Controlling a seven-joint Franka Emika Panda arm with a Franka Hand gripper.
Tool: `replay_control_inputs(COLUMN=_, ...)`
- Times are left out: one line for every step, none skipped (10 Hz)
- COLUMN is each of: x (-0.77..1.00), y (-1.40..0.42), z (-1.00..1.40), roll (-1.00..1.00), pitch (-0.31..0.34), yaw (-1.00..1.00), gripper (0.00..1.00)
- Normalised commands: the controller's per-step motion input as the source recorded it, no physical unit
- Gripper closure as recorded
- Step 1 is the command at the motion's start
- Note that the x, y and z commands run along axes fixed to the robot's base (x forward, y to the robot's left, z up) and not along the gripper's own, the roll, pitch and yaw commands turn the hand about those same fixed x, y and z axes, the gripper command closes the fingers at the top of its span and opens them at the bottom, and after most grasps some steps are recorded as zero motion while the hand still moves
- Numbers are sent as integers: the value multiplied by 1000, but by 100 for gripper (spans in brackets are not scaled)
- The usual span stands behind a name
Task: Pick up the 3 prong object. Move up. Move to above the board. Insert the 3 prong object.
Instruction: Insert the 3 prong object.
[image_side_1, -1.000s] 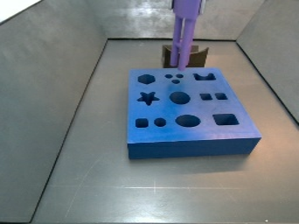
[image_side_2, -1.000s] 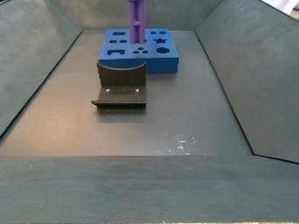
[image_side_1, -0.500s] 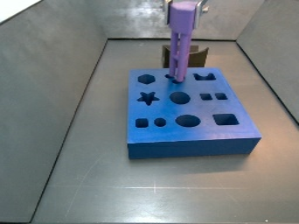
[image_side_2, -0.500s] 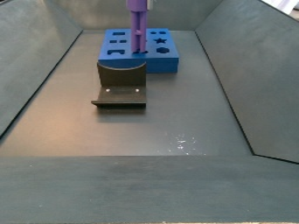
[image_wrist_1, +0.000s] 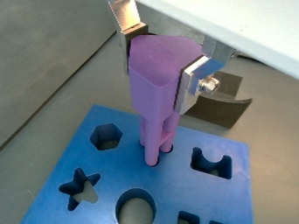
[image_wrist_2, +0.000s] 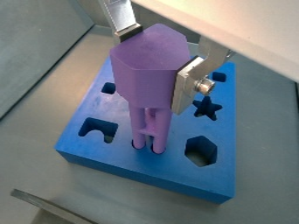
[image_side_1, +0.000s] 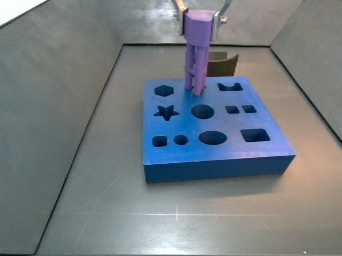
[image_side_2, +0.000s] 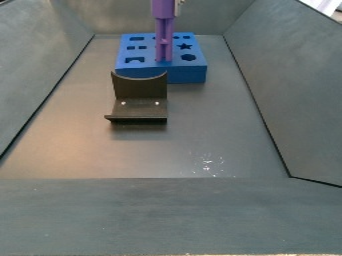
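The 3 prong object (image_wrist_1: 153, 83) is a tall light-purple peg, upright, with its thin legs down at a small cut-out of the blue board (image_wrist_1: 111, 171). It also shows in a wrist view (image_wrist_2: 146, 83) and in both side views (image_side_1: 197, 55) (image_side_2: 163, 35). My gripper (image_wrist_1: 163, 52) is shut on the peg's upper end, its silver fingers (image_wrist_2: 187, 77) pressing either side. The board (image_side_1: 214, 130) lies flat on the floor with star, round, square and notched cut-outs. Whether the legs are seated is hidden.
The fixture (image_side_2: 138, 100), a dark L-shaped bracket on a base plate, stands next to the board and shows beyond it in a side view (image_side_1: 221, 65). Sloping grey walls (image_side_1: 54, 70) enclose the floor.
My gripper has come down with the peg. Its legs have moved from above the board down to the board's surface.
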Motion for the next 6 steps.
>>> replay_control_inputs(x=-40, y=0, z=-206, roll=0, pitch=-19, yaw=0, gripper=100)
replay_control_inputs(x=0, y=0, z=-329, roll=0, pitch=0, yaw=0, gripper=100)
replay_control_inputs(x=31, y=0, z=-517, roll=59, pitch=19, yaw=0, gripper=100)
replay_control_inputs(x=51, y=66, z=0, roll=-51, pitch=31, yaw=-34, gripper=100)
replay_control_inputs(x=0, y=0, z=0, roll=0, pitch=-16, yaw=0, gripper=100)
replay_control_inputs(x=0, y=0, z=0, roll=0, pitch=0, yaw=0, gripper=100)
